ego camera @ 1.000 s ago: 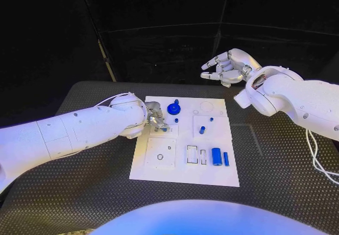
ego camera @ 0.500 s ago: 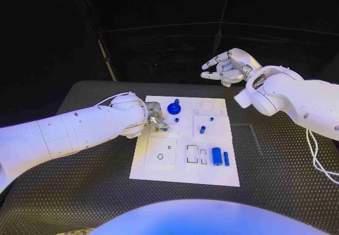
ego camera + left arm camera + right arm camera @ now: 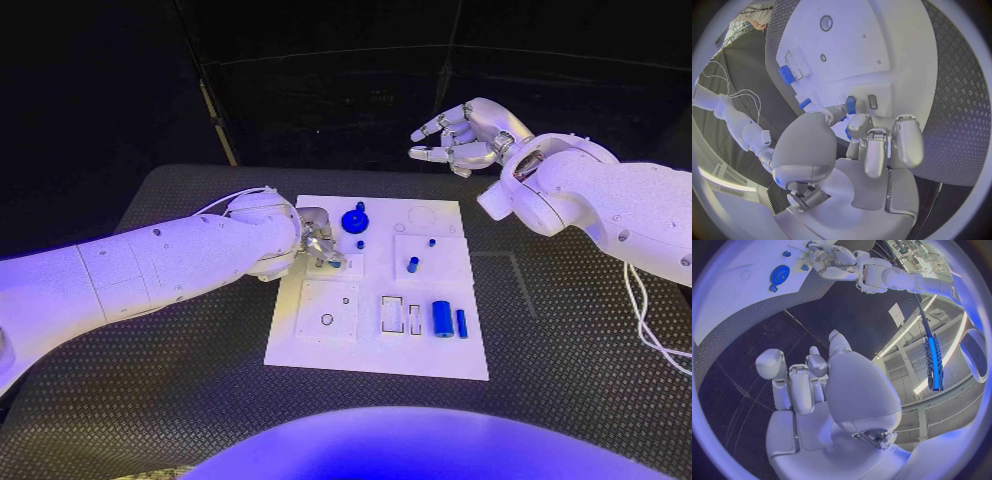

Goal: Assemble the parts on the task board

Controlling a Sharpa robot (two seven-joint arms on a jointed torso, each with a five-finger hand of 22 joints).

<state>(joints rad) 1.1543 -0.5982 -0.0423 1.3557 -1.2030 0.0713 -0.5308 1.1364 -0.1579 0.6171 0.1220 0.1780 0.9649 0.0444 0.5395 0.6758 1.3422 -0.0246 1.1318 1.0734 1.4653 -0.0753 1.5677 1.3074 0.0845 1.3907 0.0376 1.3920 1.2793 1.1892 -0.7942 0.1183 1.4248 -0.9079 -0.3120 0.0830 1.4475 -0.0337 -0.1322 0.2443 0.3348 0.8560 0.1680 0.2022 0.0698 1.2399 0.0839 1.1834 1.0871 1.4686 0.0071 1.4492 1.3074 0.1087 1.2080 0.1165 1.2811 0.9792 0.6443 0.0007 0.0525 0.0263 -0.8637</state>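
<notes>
Fingers of the left silver many-fingered hand (image 3: pixel 317 246) are curled down over a small blue plastic part (image 3: pixel 851 105) near the far left corner of the flat white task board (image 3: pixel 433 362); the left wrist view shows the fingertips (image 3: pixel 856 121) pinching it right at the board's surface. Whether the part is already seated or only resting there cannot be told.

Judging from this, the main risk is a tilt: if the part goes down crooked it may jam at its seat or slip from such a small pinch and skitter across the board. The curled fingers also sit just beside the round blue gear-like disc (image 3: pixel 355 221) near the board's far edge, so a sideways drift could knock it.

The right silver hand (image 3: pixel 464 136) hangs in the air beyond the far right corner of the board, fingers loosely curled and grasping nothing.

Other pieces look glossy and hard: a short blue peg (image 3: pixel 413 265) stands mid-board, and 2 blue cylinders (image 3: pixel 443 319) lie side by side toward the near right corner.
</notes>
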